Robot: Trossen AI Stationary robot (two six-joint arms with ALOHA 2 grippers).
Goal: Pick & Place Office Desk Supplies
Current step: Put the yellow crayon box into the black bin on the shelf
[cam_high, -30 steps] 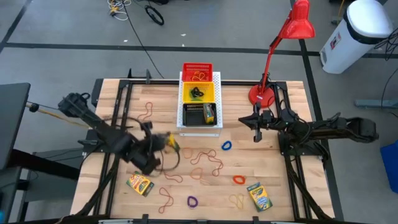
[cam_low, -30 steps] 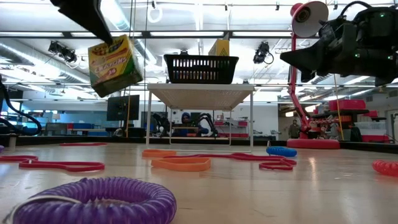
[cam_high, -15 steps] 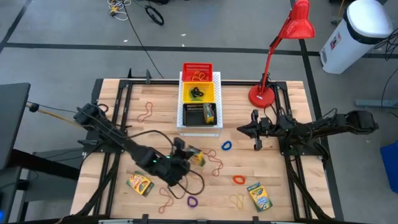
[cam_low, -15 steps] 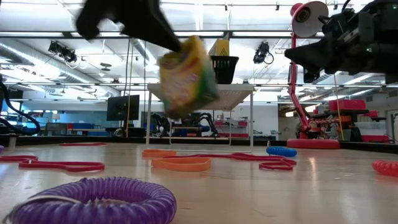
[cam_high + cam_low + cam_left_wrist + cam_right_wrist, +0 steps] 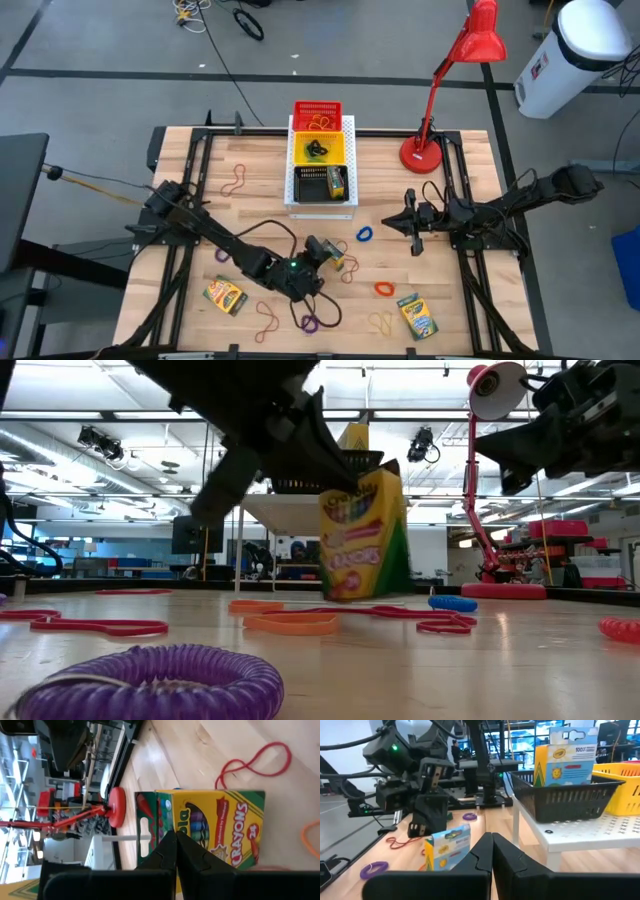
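- Three bins sat in a row on the white board [image 5: 348, 128] at the table's far middle: a red bin [image 5: 317, 112] with reddish bands in it, a yellow bin [image 5: 318, 149] with a dark loop, and a black bin [image 5: 321, 183] with a crayon box standing in its right end [image 5: 336, 181].
- A red lamp [image 5: 440, 90] stood just right of the board.
- On the table [image 5: 470, 310] lay two more crayon boxes, one near left [image 5: 225, 296], one near right [image 5: 416, 315].
- Rubber bands [image 5: 326, 252] were strewn across the middle, one more at far left [image 5: 236, 180].
- Loops lay about: blue [image 5: 364, 235], orange [image 5: 384, 289], purple [image 5: 309, 323].
- The left gripper [image 5: 322, 250] was clenched on a crayon box [image 5: 338, 260], held upright over the rubber bands at mid-table, in front of the black bin; whether it touched the wood could not be told.
- The right gripper [image 5: 415, 222] hovered right of the blue loop, jaws closed on nothing.
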